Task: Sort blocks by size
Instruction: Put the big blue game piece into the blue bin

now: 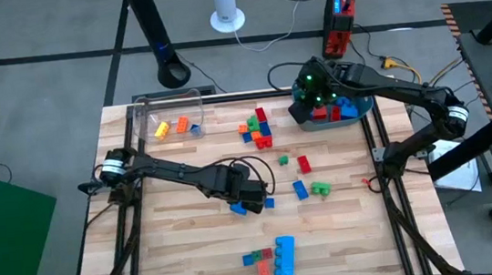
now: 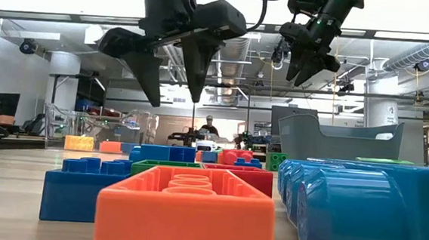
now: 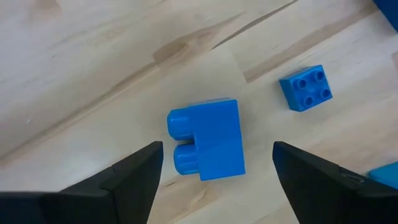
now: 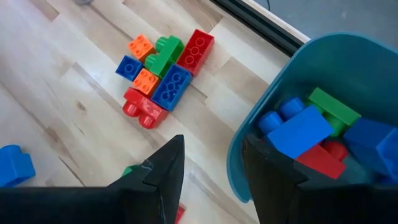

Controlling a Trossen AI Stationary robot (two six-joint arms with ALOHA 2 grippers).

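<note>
A blue block (image 3: 208,146) lies on its side on the wooden table, studs sideways. My left gripper (image 3: 217,146) hangs open above it, one finger on either side, clear of it; in the high view it (image 1: 251,199) is near the table's middle. A small blue block (image 3: 306,87) lies close by. My right gripper (image 4: 211,149) is open and holds nothing, up over the left rim of the teal tub (image 4: 249,155), which holds several chunky blocks (image 4: 305,130). A cluster of blocks (image 4: 161,68) lies on the table left of the tub.
A clear plastic box (image 1: 170,116) at the far left holds a yellow and an orange block. Loose blocks (image 1: 305,175) lie right of the table's middle. A big light-blue block with smaller ones (image 1: 275,258) sits near the front edge. Bare wood lies at the near left.
</note>
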